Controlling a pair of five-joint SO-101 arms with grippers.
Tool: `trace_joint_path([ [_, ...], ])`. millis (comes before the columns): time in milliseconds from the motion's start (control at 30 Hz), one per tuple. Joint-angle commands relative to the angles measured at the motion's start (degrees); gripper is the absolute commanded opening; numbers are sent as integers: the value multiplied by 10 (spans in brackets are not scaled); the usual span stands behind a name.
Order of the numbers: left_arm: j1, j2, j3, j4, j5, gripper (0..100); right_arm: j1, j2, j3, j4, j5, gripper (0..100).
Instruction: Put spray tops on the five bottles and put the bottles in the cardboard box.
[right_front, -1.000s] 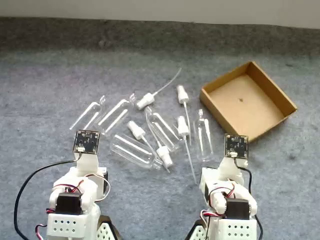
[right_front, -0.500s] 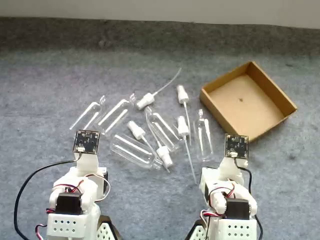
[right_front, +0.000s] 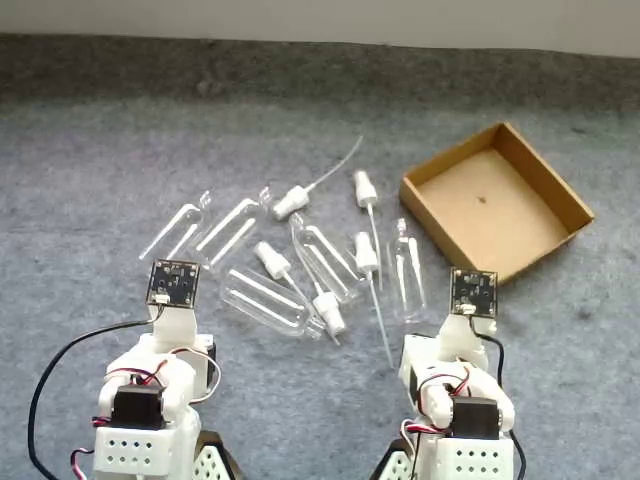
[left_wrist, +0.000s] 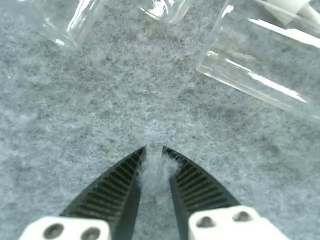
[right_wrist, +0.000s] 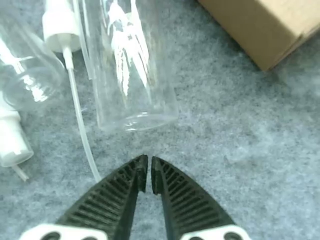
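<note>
The five bottles (right_front: 265, 298) lie on their sides on the fuzzy grey cloth (right_front: 100, 160), in a loose bunch in front of both arms, and none has a top on yet; they are clear and look thin and light, and I think they are hard and slippery, so they can roll or pop out of a squeeze (I cannot tell glass from plastic, so I treat them as if they can crack); I would take a bottle around the middle of its round body, across it, not by the open neck; the spray tops (right_front: 366, 252) lie loose among the bottles, small and white, each with a long thin tube that looks bendy, so I would hold a top by its fat white head and keep off the tube; the cardboard box (right_front: 495, 225) sits to the right of the bunch, open on top, with nothing in it; its walls are low, so I think it is light and may slide if I bump it; the left gripper (left_wrist: 154, 149) is low over bare cloth just short of a bottle, its fingers almost together with a thin slit between them and nothing held; the right gripper (right_wrist: 149, 159) sits just short of the flat end of the bottle nearest the box (right_wrist: 130, 65), beside one top's tube, its fingers pressed close and holding nothing.
</note>
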Motion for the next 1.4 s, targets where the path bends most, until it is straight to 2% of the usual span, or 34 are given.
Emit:
trace_joint_path([
  [0, -7, 0, 11, 2, 4, 5, 7, -7, 67, 2, -3, 5],
  [133, -7, 0, 11, 2, 4, 5, 8, -7, 66, -7, -3, 6],
  [533, -7, 0, 11, 2, 4, 5, 10, -7, 66, -175, -2, 6],
  [767, -7, 0, 11, 2, 4, 5, 118, -7, 66, -247, 0, 6],
  [833, -7, 0, 11, 2, 4, 5, 145, -7, 66, -252, 32, 6],
  [967, -7, 0, 11, 2, 4, 5, 169, -7, 66, -249, 97, 6],
  [1100, -7, 0, 11, 2, 4, 5, 176, -7, 44, -252, 102, 6],
  [1367, -7, 0, 11, 2, 4, 5, 249, -7, 31, -252, 114, 6],
])
